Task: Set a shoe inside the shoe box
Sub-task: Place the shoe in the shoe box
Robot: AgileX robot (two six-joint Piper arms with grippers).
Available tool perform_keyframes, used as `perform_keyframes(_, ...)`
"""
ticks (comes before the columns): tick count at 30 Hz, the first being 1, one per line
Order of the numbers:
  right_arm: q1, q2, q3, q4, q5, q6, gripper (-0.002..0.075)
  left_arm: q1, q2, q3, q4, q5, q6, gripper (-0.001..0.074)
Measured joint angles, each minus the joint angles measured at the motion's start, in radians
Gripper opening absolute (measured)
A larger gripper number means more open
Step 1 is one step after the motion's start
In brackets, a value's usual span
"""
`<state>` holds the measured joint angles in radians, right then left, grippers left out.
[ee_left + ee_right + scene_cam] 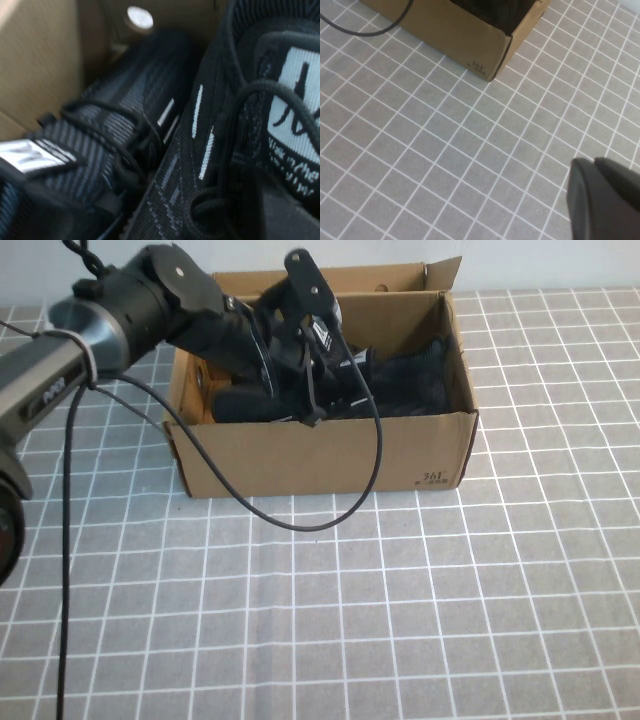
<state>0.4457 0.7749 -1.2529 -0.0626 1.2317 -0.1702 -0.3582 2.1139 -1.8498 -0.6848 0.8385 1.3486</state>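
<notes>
The brown shoe box [320, 455] stands open at the back of the tiled table, and its corner also shows in the right wrist view [445, 35]. My left gripper [310, 390] reaches down inside it. In the left wrist view a black knit shoe [210, 100] with white dashes and a white tongue label fills the frame. My left gripper [280, 210] is shut on it at the tongue. A matching second sneaker [115, 115] lies beside it in the box. Black shoe fabric [405, 380] shows in the box's right half. My right gripper [607, 200] hovers shut over bare tiles, out of the high view.
The box's lid flap [380, 278] stands up at the back. A black cable [300, 520] from the left arm loops down over the box's front wall onto the tiles. Grey tiled table surface [400, 620] stretches in front of the box and to its right.
</notes>
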Motion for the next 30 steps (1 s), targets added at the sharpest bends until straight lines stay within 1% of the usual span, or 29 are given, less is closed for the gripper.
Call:
perform_keyframes(20,0.0,0.0,0.0,-0.001,-0.007,0.002,-0.0016,0.0,0.084,0.0,-0.044,-0.025,-0.007,0.0025)
perform_keyframes(23,0.0,0.0,0.0,-0.001,-0.007,0.002,-0.0016,0.0,0.084,0.0,-0.046,-0.027,-0.007,0.004)
perform_keyframes(25,0.0,0.0,0.0,-0.001,-0.007,0.003,-0.0016,0.0,0.086,-0.002,-0.046,-0.027,-0.007,0.0092)
perform_keyframes(26,0.0,0.0,0.0,-0.001,-0.007,0.003,-0.0016,0.0,0.086,-0.002,-0.046,-0.025,-0.01,0.0143)
perform_keyframes(30,0.0,0.0,0.0,-0.001,-0.007,0.003,-0.0016,0.0,0.081,-0.008,-0.048,-0.03,-0.04,0.0416)
